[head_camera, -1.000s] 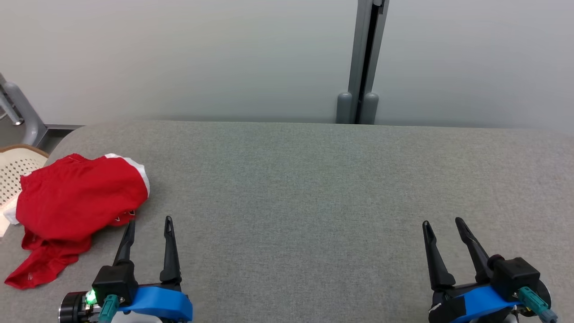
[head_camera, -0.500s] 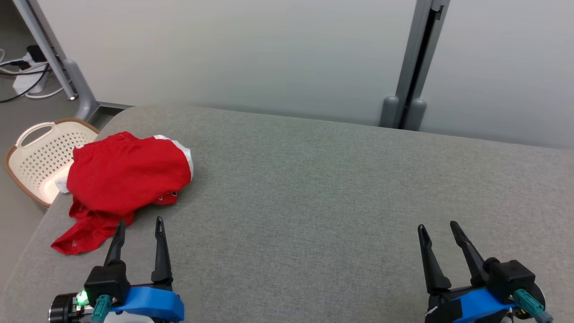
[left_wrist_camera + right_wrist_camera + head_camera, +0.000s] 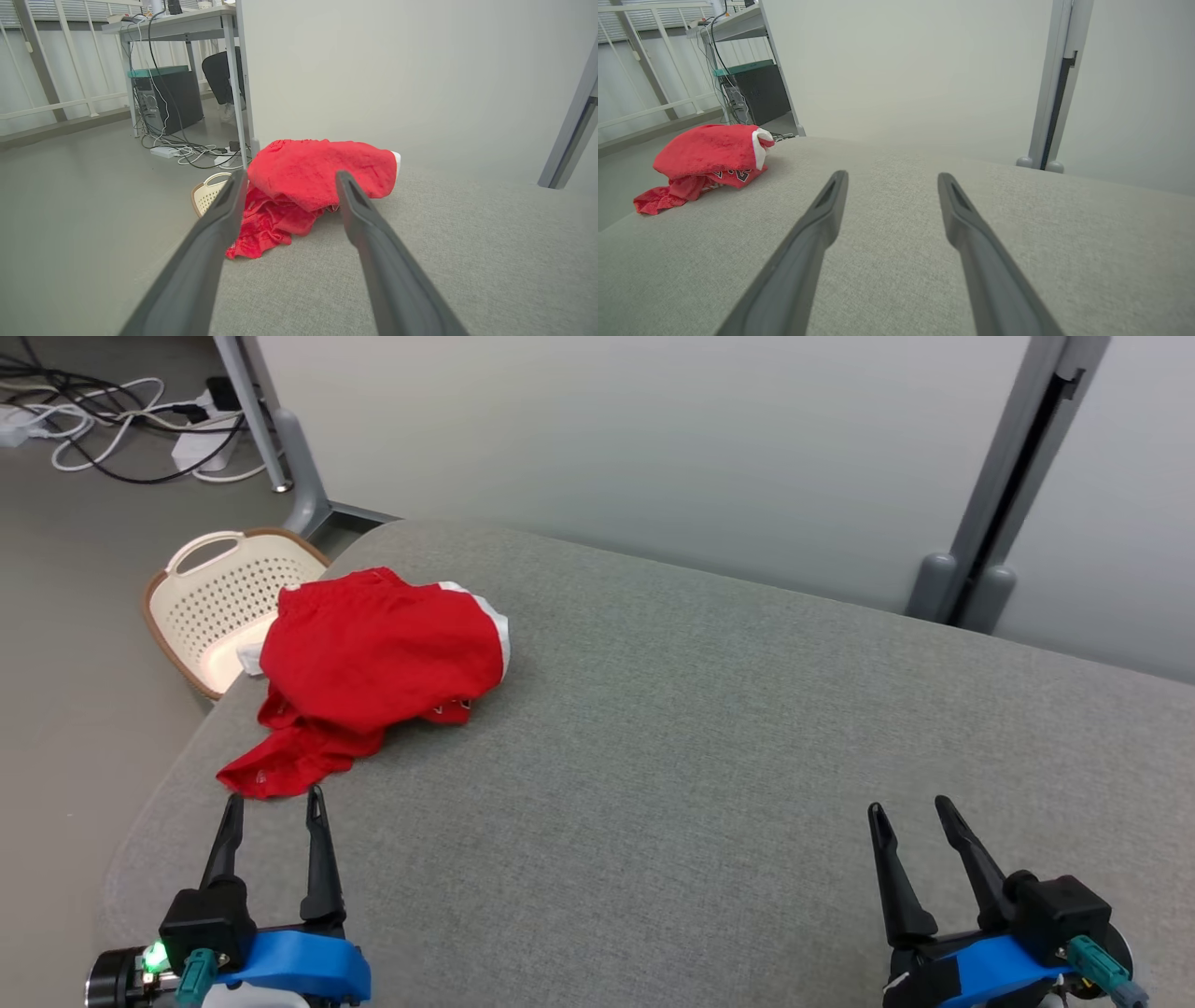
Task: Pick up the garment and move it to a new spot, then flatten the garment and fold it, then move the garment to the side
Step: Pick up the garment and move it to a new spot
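Lying crumpled on table [image 3: 700, 756]: garment [image 3: 373, 658], perhaps jersey; left pincer [image 3: 274, 794], right pincer [image 3: 908, 804] released.

1. The left gripper [image 3: 274, 794] sits at the lower left of the head view. Its two dark fingers point up the frame, spread apart and nearly parallel.
2. A green light [image 3: 152, 956] glows on its wrist at the bottom left edge.
3. The right gripper [image 3: 907, 804] sits at the lower right, its fingers apart and leaning slightly toward the upper left.
4. A teal plug [image 3: 1097, 963] juts from its wrist near the bottom right corner.
5. In each wrist view, the gripper's own fingers rise from the bottom edge, wide apart.
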You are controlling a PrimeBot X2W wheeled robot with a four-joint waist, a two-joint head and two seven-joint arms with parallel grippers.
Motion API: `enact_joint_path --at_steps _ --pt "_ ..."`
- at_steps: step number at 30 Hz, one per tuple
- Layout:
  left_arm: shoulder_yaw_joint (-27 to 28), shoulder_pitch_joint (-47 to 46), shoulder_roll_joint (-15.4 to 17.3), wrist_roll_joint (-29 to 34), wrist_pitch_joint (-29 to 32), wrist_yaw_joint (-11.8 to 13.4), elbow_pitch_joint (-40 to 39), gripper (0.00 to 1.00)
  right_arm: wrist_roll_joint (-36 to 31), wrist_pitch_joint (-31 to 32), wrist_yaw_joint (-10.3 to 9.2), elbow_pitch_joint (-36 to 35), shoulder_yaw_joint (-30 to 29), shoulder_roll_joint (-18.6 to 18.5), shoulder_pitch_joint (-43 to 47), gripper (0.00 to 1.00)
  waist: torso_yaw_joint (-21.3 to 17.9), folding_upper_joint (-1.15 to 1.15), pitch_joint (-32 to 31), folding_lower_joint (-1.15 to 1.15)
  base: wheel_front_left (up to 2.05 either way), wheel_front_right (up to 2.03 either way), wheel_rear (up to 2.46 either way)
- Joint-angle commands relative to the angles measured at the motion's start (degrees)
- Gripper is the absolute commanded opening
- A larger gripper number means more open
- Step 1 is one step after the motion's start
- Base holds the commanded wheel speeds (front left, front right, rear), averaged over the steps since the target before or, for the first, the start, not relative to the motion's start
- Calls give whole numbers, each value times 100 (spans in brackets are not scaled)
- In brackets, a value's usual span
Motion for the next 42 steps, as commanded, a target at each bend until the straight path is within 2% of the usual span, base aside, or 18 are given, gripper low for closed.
enact_joint_path --at_steps 1,13,22,31,42 --pt "19 -2 38 -5 5 17 -24 100 -7 -32 3 14 4 -22 -51 100 157 0 15 0 0 0 0" --pt "67 83 133 -109 39 93 -103 100 24 -38 3 86 77 -23 -71 100 617 0 33 0 0 0 0" --pt "98 101 156 -186 33 154 -152 100 -4 -39 3 77 173 -24 -120 100 577 0 83 0 0 0 0" --pt "309 -500 344 -368 -2 73 -80 100 -204 21 3 -116 289 -23 -307 100 100 0 406 0 0 0 0" --pt "851 -2118 950 -650 -35 -127 398 100 -598 315 3 -885 278 -22 -652 100 -861 0 1376 0 0 0 0"
